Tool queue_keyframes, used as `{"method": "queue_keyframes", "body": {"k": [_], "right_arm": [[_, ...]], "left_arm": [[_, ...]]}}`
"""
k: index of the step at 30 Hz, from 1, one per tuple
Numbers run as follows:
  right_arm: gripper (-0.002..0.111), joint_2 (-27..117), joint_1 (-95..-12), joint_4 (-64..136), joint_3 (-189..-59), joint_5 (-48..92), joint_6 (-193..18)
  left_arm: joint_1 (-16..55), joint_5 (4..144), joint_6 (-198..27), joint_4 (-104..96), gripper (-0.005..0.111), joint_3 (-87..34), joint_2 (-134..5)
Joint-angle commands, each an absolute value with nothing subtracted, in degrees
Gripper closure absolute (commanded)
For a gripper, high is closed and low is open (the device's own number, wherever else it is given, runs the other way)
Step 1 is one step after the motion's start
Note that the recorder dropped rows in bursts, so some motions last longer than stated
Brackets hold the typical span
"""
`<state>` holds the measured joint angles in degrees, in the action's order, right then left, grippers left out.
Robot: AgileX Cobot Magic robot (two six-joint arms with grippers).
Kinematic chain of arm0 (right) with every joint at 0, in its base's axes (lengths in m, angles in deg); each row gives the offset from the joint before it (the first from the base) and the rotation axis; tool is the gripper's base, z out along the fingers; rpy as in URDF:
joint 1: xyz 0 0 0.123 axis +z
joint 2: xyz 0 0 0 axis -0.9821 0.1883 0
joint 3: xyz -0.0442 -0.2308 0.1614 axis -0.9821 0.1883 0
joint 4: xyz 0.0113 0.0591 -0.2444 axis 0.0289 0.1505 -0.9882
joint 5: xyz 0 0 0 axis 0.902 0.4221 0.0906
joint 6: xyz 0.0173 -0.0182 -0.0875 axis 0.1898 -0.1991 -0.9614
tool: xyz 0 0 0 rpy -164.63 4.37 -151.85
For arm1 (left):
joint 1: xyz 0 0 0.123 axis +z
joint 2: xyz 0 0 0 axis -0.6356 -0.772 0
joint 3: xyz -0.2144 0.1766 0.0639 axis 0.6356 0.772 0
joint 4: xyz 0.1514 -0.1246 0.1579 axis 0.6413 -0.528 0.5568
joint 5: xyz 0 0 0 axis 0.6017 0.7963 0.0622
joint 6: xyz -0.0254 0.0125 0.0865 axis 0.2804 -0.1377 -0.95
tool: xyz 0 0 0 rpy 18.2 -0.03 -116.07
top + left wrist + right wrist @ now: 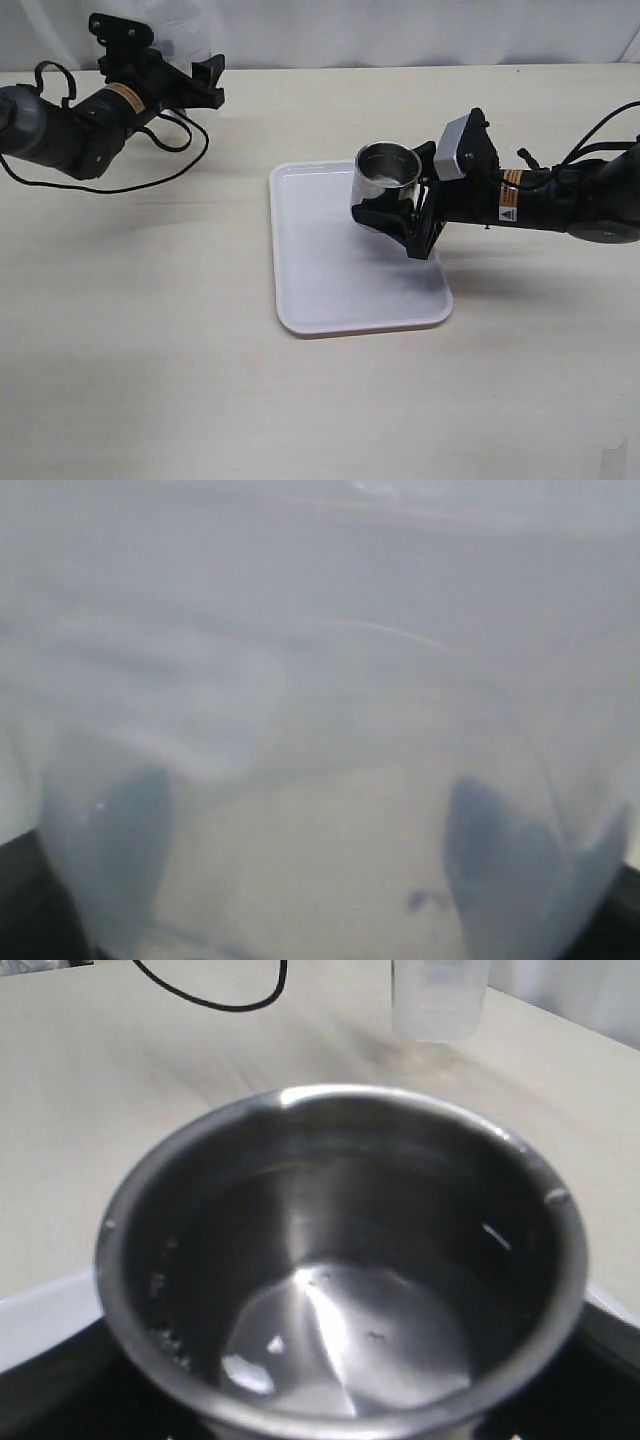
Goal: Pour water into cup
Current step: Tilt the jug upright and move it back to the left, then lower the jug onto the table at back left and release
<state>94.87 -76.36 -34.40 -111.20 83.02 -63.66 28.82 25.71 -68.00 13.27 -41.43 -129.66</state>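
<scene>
Right gripper (392, 205) jaws clamped on cup (388, 172), mouth up over tray (330, 290) — already poured into. Left gripper (212, 82) straddles container (320, 680) — its jaws are closed on it.

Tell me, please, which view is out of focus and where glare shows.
Left wrist view: all blur, the milky container fills the frame. Right wrist view: the cup is sharp, with glare on its floor. Exterior view: even light, soft shadows.
</scene>
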Motion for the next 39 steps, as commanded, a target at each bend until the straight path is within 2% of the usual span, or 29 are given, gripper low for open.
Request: {"method": "queue_keyframes", "body": {"k": [1, 20, 22, 26, 30, 32, 35, 39], "right_arm": [[0.104, 94.68, -76.31, -33.63, -111.47, 84.58, -64.02], [0.104, 94.68, -76.31, -33.63, -111.47, 83.39, -64.02], [0.104, 94.68, -76.31, -33.63, -111.47, 83.39, -64.02], [0.104, 94.68, -76.31, -33.63, -111.47, 83.39, -64.02], [0.104, 94.68, -76.31, -33.63, -111.47, 83.39, -64.02], [0.104, 94.68, -76.31, -33.63, -111.47, 83.39, -64.02], [0.104, 94.68, -76.31, -33.63, -111.47, 83.39, -64.02], [0.104, 94.68, -76.31, -33.63, -111.47, 83.39, -64.02]], "left_arm": [[28.88, 23.00, -67.61, 12.46, 0.107, -41.49, -130.90], [28.88, 21.39, -67.83, 13.22, 0.107, -41.49, -133.73], [28.88, 21.39, -67.83, 13.22, 0.104, -41.49, -133.73], [28.88, 21.52, -67.83, 13.22, 0.080, -41.49, -133.73], [28.88, 21.52, -67.83, 13.22, 0.032, -41.49, -133.73], [28.88, 21.52, -67.83, 13.22, 0.014, -41.49, -133.73], [28.88, 21.52, -67.83, 13.22, 0.005, -41.49, -133.73], [28.88, 23.01, -67.83, 15.28, 0.005, -41.49, -133.73]]}}
